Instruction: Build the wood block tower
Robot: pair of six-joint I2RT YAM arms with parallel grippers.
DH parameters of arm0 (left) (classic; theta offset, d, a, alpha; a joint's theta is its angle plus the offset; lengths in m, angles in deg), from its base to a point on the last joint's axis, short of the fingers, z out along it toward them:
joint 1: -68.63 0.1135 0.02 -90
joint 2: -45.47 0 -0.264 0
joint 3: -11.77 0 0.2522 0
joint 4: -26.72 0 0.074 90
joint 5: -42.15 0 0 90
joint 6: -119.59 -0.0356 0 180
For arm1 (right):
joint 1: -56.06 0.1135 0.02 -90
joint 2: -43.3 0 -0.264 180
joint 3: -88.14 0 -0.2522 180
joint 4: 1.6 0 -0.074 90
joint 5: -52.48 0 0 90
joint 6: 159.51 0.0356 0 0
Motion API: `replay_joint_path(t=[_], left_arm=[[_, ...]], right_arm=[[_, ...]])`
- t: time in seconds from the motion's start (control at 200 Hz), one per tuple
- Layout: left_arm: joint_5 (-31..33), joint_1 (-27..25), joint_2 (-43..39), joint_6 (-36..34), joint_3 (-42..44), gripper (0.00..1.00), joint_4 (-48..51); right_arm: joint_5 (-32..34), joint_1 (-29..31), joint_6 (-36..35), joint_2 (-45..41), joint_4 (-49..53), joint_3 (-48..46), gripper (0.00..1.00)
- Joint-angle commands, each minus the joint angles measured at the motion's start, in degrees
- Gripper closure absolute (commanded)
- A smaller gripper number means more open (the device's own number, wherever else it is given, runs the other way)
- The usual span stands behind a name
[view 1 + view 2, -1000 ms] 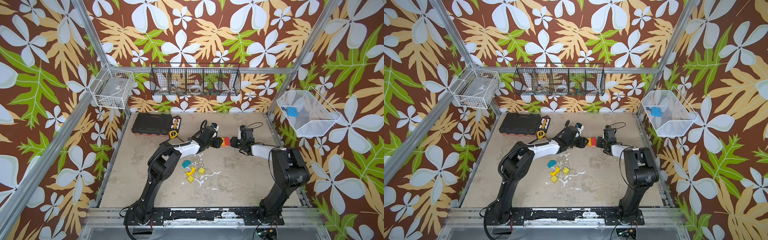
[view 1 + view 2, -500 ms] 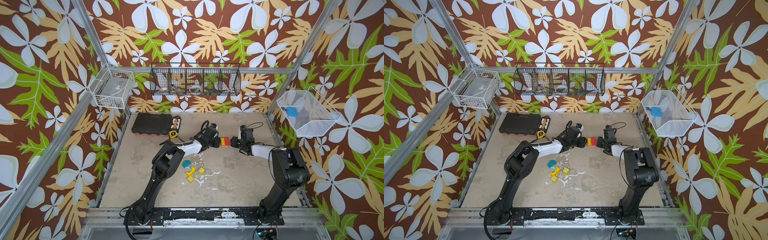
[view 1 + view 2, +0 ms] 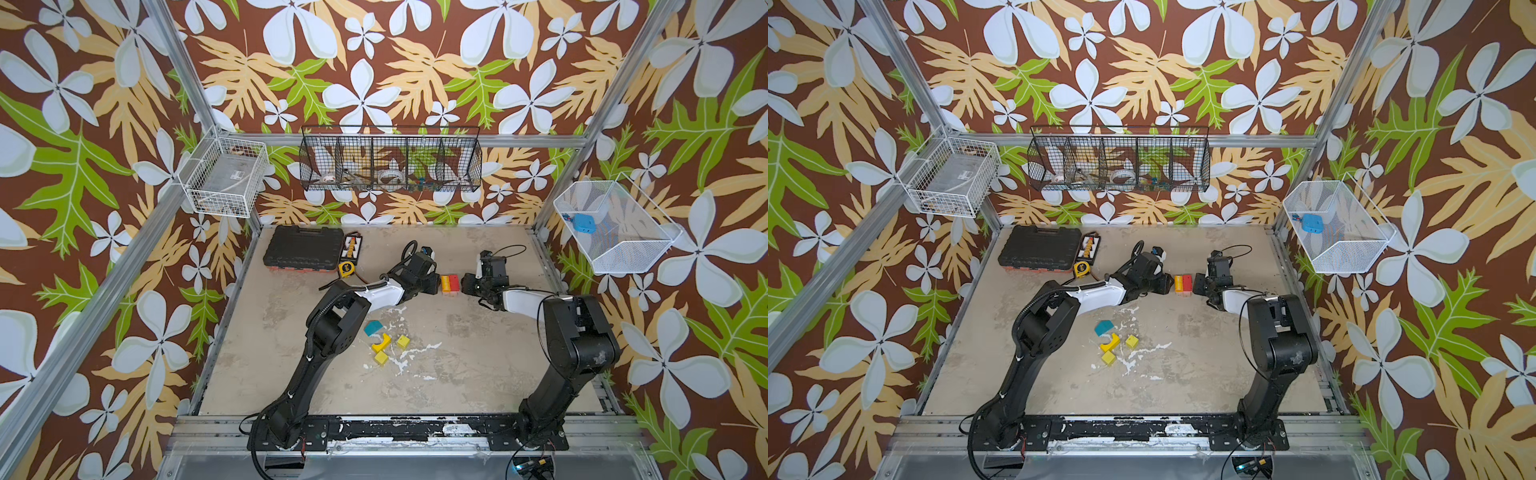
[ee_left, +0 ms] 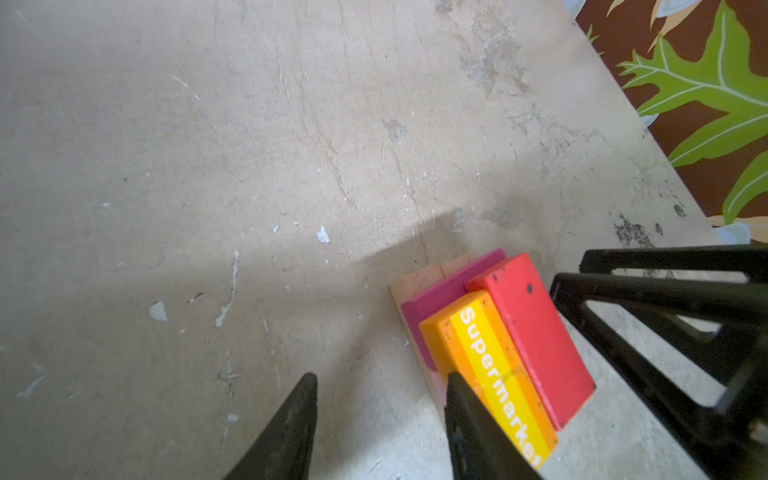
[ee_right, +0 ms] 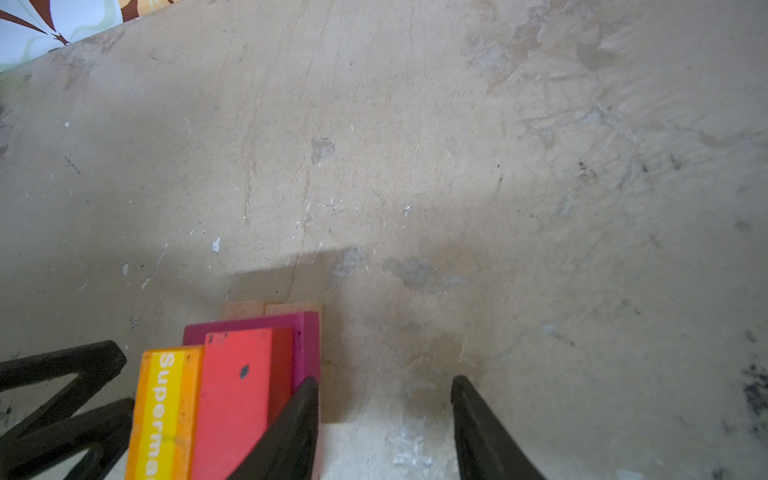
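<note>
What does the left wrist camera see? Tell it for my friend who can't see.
An orange block with white letters on a yellow stripe and a red block lie side by side on a magenta block over tan planks, on a scuffed table. The left end effector is open, one finger beside the orange block.

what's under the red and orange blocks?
A magenta block lies beneath the red block and orange block, on two tan planks side by side. Only the planks' ends show; the rest is covered.
</note>
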Motion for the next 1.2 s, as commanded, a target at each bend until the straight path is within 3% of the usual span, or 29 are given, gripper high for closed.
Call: replay_joint_path(t=[0.0,1.191], left_arm=[[-0.82,0.10,0.48,0.31,-0.78,0.48,-0.15],[-2.18,0.06,-1.84,1.36,3.10,0.50,-2.10]], right_arm=[[-0.06,0.01,-0.20,0.18,-0.04,0.47,0.48],[-3.19,-1.13,-0.80,4.05,0.30,5.04,0.47]])
